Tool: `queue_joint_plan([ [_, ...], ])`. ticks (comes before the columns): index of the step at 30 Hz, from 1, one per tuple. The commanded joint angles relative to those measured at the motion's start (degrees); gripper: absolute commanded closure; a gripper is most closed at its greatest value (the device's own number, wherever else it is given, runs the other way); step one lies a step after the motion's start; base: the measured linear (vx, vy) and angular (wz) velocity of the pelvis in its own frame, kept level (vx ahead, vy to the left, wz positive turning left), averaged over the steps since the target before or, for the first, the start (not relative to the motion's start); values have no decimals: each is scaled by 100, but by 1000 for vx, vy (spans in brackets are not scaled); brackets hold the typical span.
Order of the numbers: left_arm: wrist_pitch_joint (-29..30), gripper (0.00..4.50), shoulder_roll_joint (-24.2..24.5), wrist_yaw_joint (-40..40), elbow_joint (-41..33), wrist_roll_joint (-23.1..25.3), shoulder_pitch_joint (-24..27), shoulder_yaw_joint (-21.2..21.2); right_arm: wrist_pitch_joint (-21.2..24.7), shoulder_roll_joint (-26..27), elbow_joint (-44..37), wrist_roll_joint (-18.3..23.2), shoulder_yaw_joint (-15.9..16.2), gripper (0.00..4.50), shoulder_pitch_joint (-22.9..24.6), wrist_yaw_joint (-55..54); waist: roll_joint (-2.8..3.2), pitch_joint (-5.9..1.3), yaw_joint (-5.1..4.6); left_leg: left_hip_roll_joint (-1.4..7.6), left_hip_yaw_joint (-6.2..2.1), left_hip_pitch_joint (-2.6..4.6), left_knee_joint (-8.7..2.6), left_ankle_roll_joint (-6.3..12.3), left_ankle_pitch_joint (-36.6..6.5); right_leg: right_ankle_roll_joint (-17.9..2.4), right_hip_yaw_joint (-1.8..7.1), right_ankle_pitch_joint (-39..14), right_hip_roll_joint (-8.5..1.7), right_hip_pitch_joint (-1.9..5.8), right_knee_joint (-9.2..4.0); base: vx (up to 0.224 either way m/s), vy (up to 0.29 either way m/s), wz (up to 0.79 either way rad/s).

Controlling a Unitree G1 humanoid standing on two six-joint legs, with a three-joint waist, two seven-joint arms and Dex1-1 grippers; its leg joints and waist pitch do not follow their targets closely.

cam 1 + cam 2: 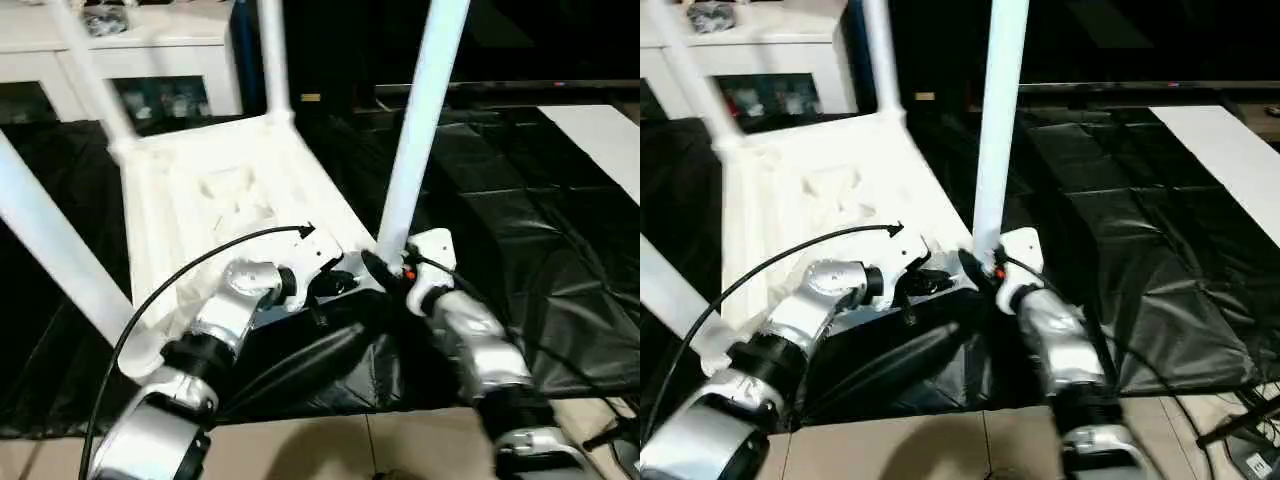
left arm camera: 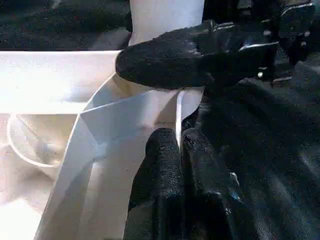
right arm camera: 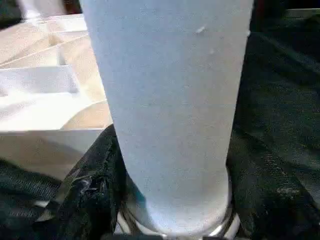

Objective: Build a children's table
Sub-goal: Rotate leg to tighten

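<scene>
On the black sheet (image 1: pixel 520 230) that covers the work table lies the tabletop (image 1: pixel 230 200), upside down with its ribbed underside facing up. Four white legs rise from its corners: one at the near right corner (image 1: pixel 415 130), one at the far right corner (image 1: pixel 272 55), one at the far left corner (image 1: pixel 95 75), and one leaning out from the near left corner (image 1: pixel 55 245).

Beside the near right corner of the tabletop, both grippers work close together. The right gripper (image 3: pixel 170 200) has its two black fingers (image 3: pixel 87 192) spread to either side of the near right leg's base, wrapped around the tube just above its socket. The left gripper (image 2: pixel 180 165) has its fingers (image 2: pixel 162 170) pressed together, with a thin white rib of the tabletop's edge (image 2: pixel 178 117) running up between their tips at that same corner; whether the rib is truly pinched is hard to tell. A black cable (image 1: pixel 190 275) arcs over the left forearm.

Beyond the far edge of the tabletop stands a white cabinet (image 1: pixel 150 50) with glass doors.
</scene>
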Motion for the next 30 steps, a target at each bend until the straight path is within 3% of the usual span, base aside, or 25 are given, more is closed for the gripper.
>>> queue_joint_plan([
  [1,-214,450,-272,-244,-189,-38,133,-438,6,219,238,-200,301,191,-81,-225,-40,-317,-15,-79,54,3,-405,99,-2303,-884,61,-2402,-29,230,-492,0,0,0],
  [2,-237,450,-249,-248,-192,6,143,-464,-49,191,225,-272,329,135,-82,-279,-26,-317,-20,-81,56,15,-404,103,-2323,-904,63,-2370,-28,225,-487,0,0,0],
  [5,-177,450,-151,-291,-295,13,192,-451,-237,-114,227,-494,379,122,-107,-238,-43,-320,-45,-67,50,4,-406,129,-2326,-949,66,-2227,-30,248,-469,0,0,0],
  [7,-147,450,-73,-356,-368,-8,213,-446,-230,-248,278,-394,306,79,-150,4,-36,-327,-28,-64,81,23,-385,204,-2265,-1065,87,-2006,-21,223,-462,0,0,0],
  [13,-447,450,354,-1012,-306,-97,199,-427,-349,-965,-96,39,496,79,-73,2046,-49,-370,27,-59,92,-47,-335,505,-1687,-1351,93,-1089,-32,335,-349,0,0,0],
  [15,-539,450,449,-1228,-245,-152,170,-389,-323,-1149,-251,213,575,79,-4,2651,-45,-384,49,-50,100,-40,-314,585,-1483,-1457,97,-803,-34,338,-315,0,0,0],
  [17,-659,450,564,-1522,-175,-238,124,-366,-151,-1366,-462,450,681,79,82,3354,-62,-372,111,-50,111,-23,-312,683,-1485,-1496,98,-835,-36,342,-318,0,0,0],
  [20,-702,450,659,-1809,-148,-357,89,-349,-55,-1555,-602,596,790,79,131,3854,-60,-351,135,-33,104,-18,-335,641,-1614,-1480,93,-1068,-31,333,-328,0,0,0],
  [21,-725,450,708,-1902,-138,-390,68,-357,-17,-1621,-610,656,809,108,119,4093,-61,-342,133,-27,104,-21,-346,564,-1685,-1444,93,-1225,-40,326,-335,0,0,0],
  [23,-890,450,889,-2397,13,-449,-52,-414,78,-1805,-613,707,962,115,52,4725,-51,-336,173,-29,110,13,-347,490,-1880,-1394,82,-1516,-15,306,-362,0,0,0],
  [26,-1047,450,1004,-2811,221,-483,-185,-452,108,-1919,-560,653,1142,133,-39,5212,-49,-337,210,-18,110,-3,-354,440,-1872,-1391,88,-1499,-28,316,-345,0,0,0],
  [30,-1151,450,1075,-3149,512,-487,-376,-491,197,-2028,-518,585,1448,165,-141,5761,-39,-347,282,-16,123,33,-345,427,-1746,-1489,100,-1261,-24,297,-318,0,0,0],
])
